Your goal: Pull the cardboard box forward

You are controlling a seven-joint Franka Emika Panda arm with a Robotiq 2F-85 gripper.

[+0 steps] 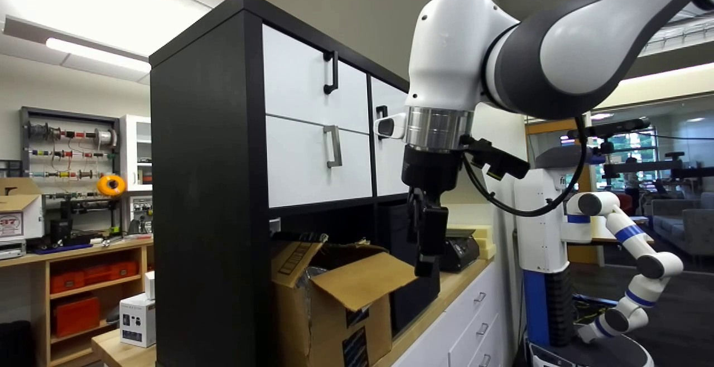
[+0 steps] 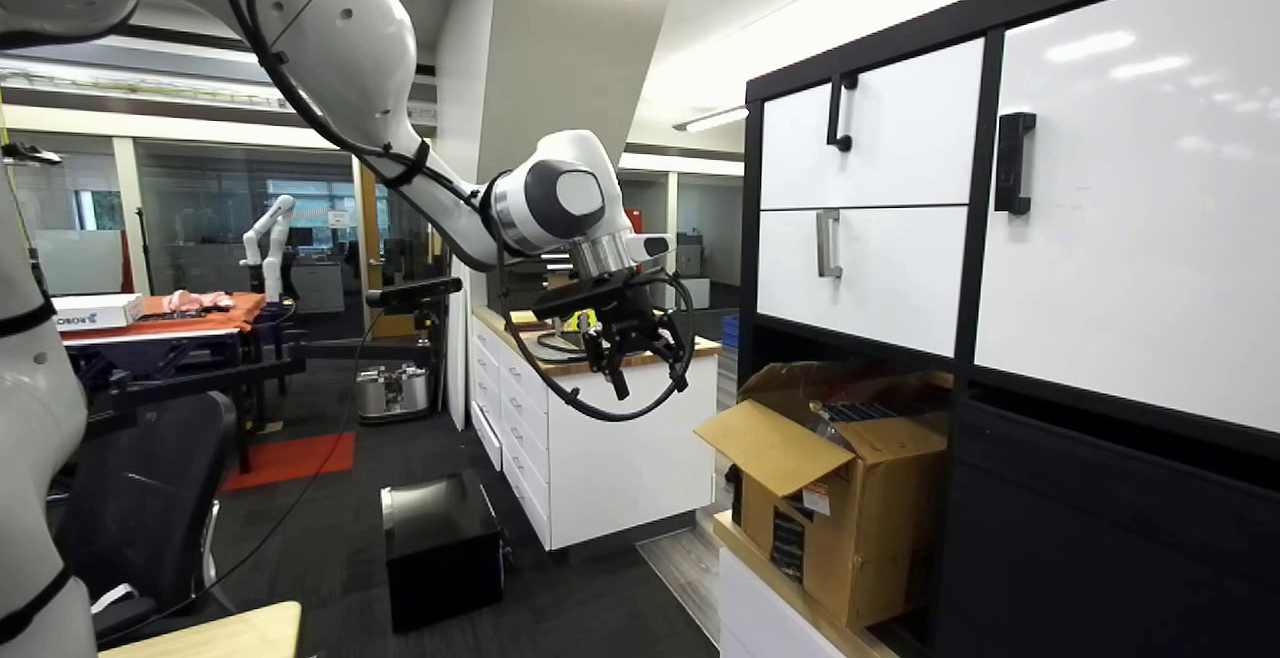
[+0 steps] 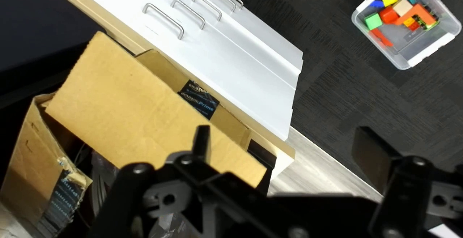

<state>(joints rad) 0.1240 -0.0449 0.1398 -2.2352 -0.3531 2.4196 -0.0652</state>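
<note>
The cardboard box (image 1: pixel 334 314) is large and brown with loose top flaps. It stands upright in the open lower bay of the black cabinet, also in an exterior view (image 2: pixel 895 523). One wide flap slopes outward over its front; in the wrist view this box flap (image 3: pixel 137 111) fills the left middle. Cables and clear plastic show inside; the box's bottom is hidden there. My gripper (image 3: pixel 283 133) is open and empty, above the box. One fingertip appears over the flap's end, the other over the floor. The gripper also shows in both exterior views (image 1: pixel 425 261) (image 2: pixel 652 383), apart from the box.
The black cabinet (image 1: pixel 206 188) has white doors with handles above the box. A dark panel (image 2: pixel 1110 548) stands beside the box. A wooden ledge (image 2: pixel 790 588) runs along the front, over white drawers (image 3: pixel 217 64). A clear bin of coloured blocks (image 3: pixel 365 4) is on the floor.
</note>
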